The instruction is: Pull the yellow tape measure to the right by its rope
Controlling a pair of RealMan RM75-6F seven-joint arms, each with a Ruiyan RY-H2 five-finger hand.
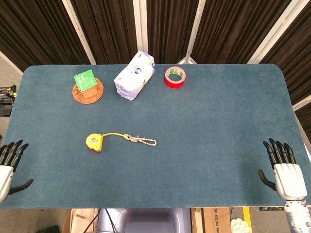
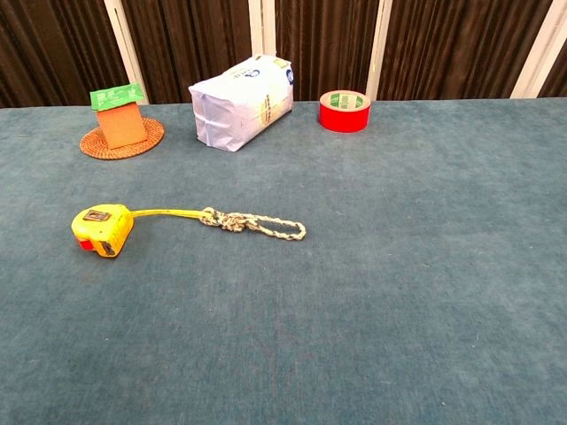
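The yellow tape measure (image 1: 95, 142) (image 2: 102, 228) lies on the blue table, left of centre. A short length of yellow tape runs right from it to a knotted pale rope (image 1: 141, 140) (image 2: 255, 223) that ends in a loop. My left hand (image 1: 8, 162) hovers above the table's near left corner, fingers spread and holding nothing. At the near right edge my right hand (image 1: 283, 167) hovers too, fingers apart and empty. Both hands are far from the rope. The chest view shows neither hand.
Along the far side stand a small orange and green box on a woven coaster (image 1: 88, 90) (image 2: 121, 131), a white packet (image 1: 134, 74) (image 2: 242, 102) and a red tape roll (image 1: 175, 76) (image 2: 345, 110). The blue table (image 1: 214, 136) spreads wide to the right of the rope.
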